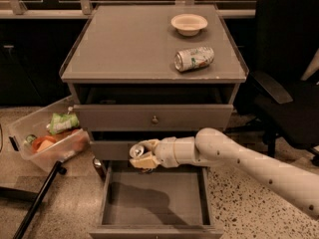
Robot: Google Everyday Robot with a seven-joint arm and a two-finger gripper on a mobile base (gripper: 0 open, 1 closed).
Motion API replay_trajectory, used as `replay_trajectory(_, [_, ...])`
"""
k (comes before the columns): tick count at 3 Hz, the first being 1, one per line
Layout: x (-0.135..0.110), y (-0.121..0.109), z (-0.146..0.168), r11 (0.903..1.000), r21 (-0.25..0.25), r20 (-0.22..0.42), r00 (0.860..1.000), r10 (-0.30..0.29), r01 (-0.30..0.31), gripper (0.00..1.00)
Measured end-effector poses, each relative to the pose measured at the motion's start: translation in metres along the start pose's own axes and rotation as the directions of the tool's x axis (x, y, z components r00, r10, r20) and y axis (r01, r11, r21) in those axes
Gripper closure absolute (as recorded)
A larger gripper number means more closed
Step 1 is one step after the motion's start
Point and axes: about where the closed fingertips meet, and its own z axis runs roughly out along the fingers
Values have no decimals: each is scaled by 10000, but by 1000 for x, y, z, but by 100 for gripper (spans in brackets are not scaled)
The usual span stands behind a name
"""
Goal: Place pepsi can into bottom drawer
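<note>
the gripper [143, 159] hangs in front of the middle drawer [109, 150], just above the back edge of the pulled-out bottom drawer [154, 199], its fingers clamped on the pepsi can [137, 151], whose silver top tilts up and left. on the cabinet top [124, 44] a silver-white can [194, 58] lies on its side near a small bowl [189, 24]

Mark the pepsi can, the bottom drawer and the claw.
pepsi can [137, 150], camera view, on its silver top.
bottom drawer [155, 203], camera view, on its bare floor.
claw [143, 159], camera view, at its tip, holding the can above the drawer's back edge.
</note>
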Motion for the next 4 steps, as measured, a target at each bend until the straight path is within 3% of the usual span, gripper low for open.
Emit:
replay_trajectory(1, [82, -18, 18, 9997, -233, -370, 9993, -94, 86, 100])
replay_trajectory(2, [171, -39, 52, 9993, -277, -382, 9990, 235, -246, 100])
replay_trajectory(4, [169, -37, 52, 9997, -204, -128, 9998, -150, 147, 100])
